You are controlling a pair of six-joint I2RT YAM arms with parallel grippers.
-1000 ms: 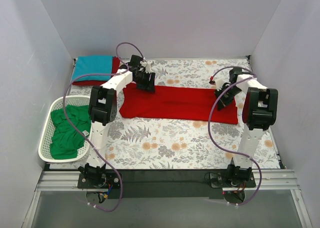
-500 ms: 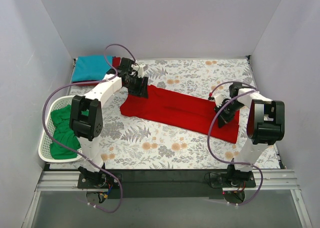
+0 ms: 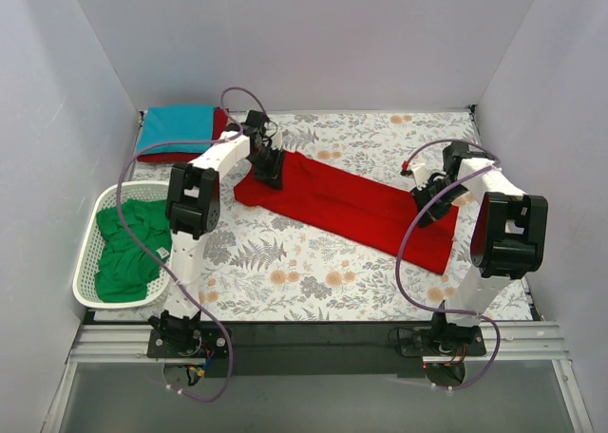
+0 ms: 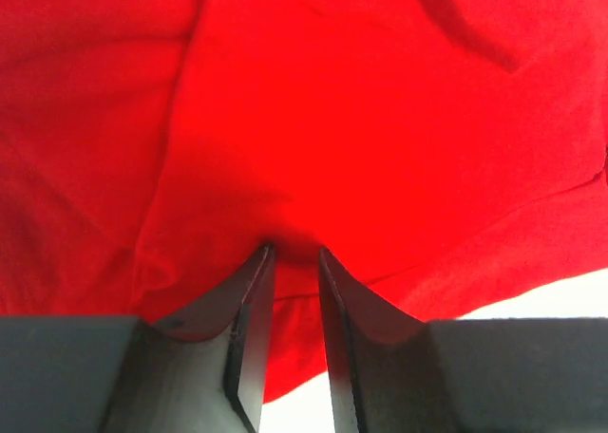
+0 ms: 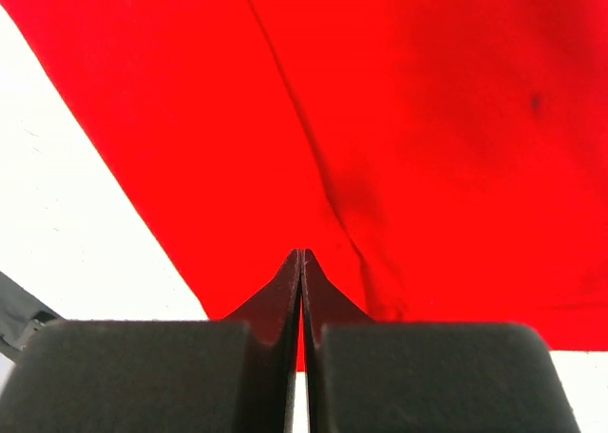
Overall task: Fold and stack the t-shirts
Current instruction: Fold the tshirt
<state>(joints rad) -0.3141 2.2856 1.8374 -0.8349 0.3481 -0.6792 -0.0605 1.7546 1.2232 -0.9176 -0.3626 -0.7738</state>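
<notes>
- Red t-shirt [image 3: 351, 205] — folded into a long strip, lying slantwise across the tabletop [image 3: 313, 281].
- Left hand [image 4: 293, 253] is part open over the strip's far-left end. The right hand [image 5: 301, 254], clenched tight, is empty over the cloth near the opposite end.
- Step in hand, I judge: halving the strip — next, one end must be carried over onto the other, edges matched.
- Beyond: a teal t-shirt [image 3: 176, 129] sits folded in the far-left corner; a green t-shirt [image 3: 128, 248] lies in the basket [image 3: 85, 272].
</notes>
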